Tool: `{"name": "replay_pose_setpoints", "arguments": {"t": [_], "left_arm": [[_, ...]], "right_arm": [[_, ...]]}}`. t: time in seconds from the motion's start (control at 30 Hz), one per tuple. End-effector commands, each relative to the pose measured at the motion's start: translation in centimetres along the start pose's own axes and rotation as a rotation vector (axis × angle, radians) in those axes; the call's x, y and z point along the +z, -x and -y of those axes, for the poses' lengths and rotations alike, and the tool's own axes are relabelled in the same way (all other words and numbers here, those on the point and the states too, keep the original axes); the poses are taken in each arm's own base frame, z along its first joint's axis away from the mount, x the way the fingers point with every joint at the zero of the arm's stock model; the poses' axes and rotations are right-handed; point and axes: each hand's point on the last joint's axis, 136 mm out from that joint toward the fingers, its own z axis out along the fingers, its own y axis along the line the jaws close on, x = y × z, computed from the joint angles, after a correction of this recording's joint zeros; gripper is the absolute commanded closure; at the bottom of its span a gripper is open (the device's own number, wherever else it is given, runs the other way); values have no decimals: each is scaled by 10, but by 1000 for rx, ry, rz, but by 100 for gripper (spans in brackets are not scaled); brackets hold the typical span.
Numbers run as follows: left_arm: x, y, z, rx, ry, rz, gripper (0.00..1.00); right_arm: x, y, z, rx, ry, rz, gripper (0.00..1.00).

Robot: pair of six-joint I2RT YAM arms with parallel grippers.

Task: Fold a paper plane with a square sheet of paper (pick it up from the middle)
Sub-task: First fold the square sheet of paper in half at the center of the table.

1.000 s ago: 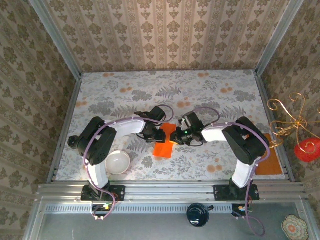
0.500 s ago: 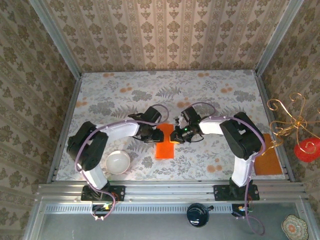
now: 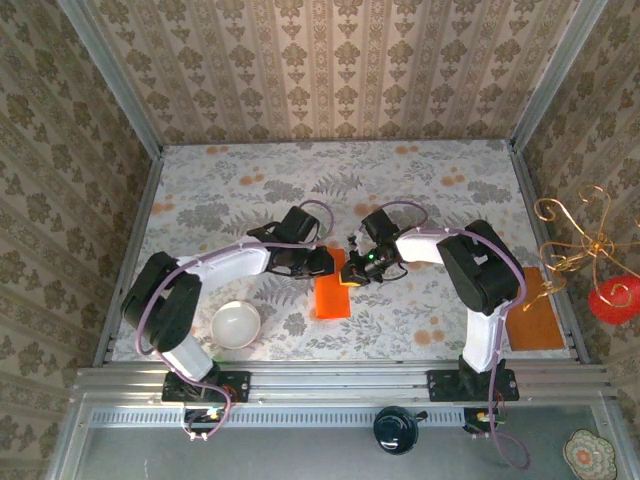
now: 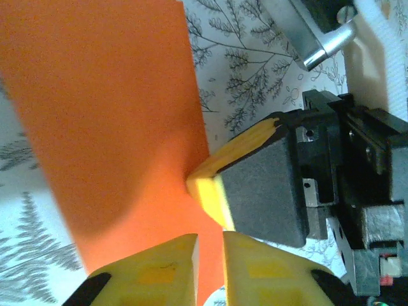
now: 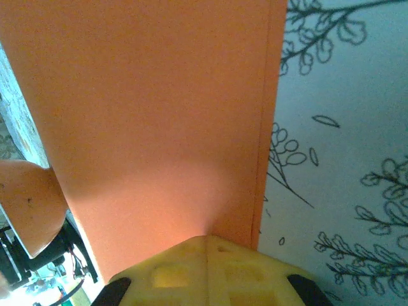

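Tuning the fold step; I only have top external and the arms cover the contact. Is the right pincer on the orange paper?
Observer: Right wrist view: the right pincer looks closed on an edge of the orange paper.
Operator: And the left?
Observer: Left wrist view: the left pincer hovers above the paper, fingers a narrow gap apart; no grip.
Operator: Layers aligned?
Observer: Right wrist view shows a line just inside one long edge, as if the layers sit slightly offset.
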Motion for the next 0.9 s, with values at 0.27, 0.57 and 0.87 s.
{"name": "replay_pose_setpoints", "arguments": {"t": [0.27,0.57,0.87], "left_arm": [[29,-18,1,-54,-45,-117,90],[36,-29,-21,-33,2,-161,91],[40,-34,-51,-41,24,-123,91]], "right_arm": [[22,-48,98,187,-352,-100,94],[21,-58,112,234,-407,-117,94],[18,-69,124,252,-460,-136,95]]}}
